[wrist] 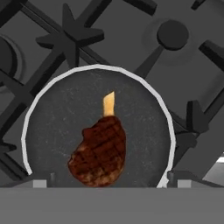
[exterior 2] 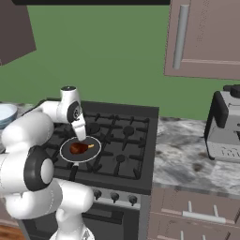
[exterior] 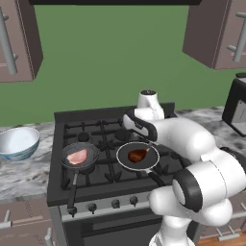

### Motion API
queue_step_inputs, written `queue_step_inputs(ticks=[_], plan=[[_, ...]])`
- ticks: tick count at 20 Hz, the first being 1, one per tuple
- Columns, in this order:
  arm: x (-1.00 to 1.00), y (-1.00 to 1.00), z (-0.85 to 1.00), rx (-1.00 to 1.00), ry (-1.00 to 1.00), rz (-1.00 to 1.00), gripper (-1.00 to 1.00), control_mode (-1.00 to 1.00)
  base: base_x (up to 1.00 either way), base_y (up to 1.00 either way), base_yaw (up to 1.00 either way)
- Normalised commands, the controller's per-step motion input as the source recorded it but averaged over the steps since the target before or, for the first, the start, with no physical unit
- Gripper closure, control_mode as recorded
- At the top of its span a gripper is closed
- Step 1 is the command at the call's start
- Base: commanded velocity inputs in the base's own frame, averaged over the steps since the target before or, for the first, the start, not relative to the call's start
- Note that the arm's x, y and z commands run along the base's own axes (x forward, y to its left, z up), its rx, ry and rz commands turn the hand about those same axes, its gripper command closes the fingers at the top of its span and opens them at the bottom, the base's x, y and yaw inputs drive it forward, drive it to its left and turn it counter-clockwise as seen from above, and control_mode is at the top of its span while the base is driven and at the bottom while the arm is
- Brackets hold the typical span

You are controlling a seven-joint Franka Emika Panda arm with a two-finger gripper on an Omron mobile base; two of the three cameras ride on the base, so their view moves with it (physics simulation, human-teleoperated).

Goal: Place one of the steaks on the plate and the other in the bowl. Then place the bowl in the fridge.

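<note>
A dark reddish-brown steak (exterior: 138, 155) (exterior 2: 78, 148) (wrist: 99, 152) lies in the right black pan (exterior: 126, 159) (wrist: 57, 127) on the stove. The pale pink steak (exterior: 76, 156) lies in the left pan (exterior: 89, 163). My gripper (exterior 2: 80, 137) (wrist: 108, 183) hangs just above the dark steak, open, its fingertips (wrist: 41, 182) wide apart on either side of the meat and holding nothing. The bowl (exterior: 18, 142) (exterior 2: 5, 114), white inside and pale blue outside, stands on the counter left of the stove. The plate and the fridge are out of view.
The black stove (exterior: 108, 178) (exterior 2: 126, 154) has raised grates and front knobs. A grey appliance (exterior: 238, 108) (exterior 2: 224, 127) stands on the marble counter (exterior 2: 183, 157) to the right. Brown wall cabinets (exterior 2: 206, 37) hang above.
</note>
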Motion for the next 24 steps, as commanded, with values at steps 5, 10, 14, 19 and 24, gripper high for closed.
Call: queue_step_inputs(ticks=[5, 10, 14, 19, 24], plan=[[0.12, 0.00, -0.51, 0.00, 0.00, 0.00, -1.00, -1.00, 0.00, 0.00, 0.00], [0.05, 0.00, -0.44, 0.00, 0.05, 0.00, -1.00, -1.00, 0.00, 0.00, 0.00], [0.15, 0.00, -0.34, 0.00, 0.05, 0.00, -1.00, -1.00, 0.00, 0.00, 0.00], [0.17, 0.00, -0.11, 0.00, 0.01, 0.00, -1.00, -1.00, 0.00, 0.00, 0.00], [0.00, 0.00, -0.17, 0.01, 0.00, 0.00, -1.00, -1.00, 0.00, 0.00, 0.00]])
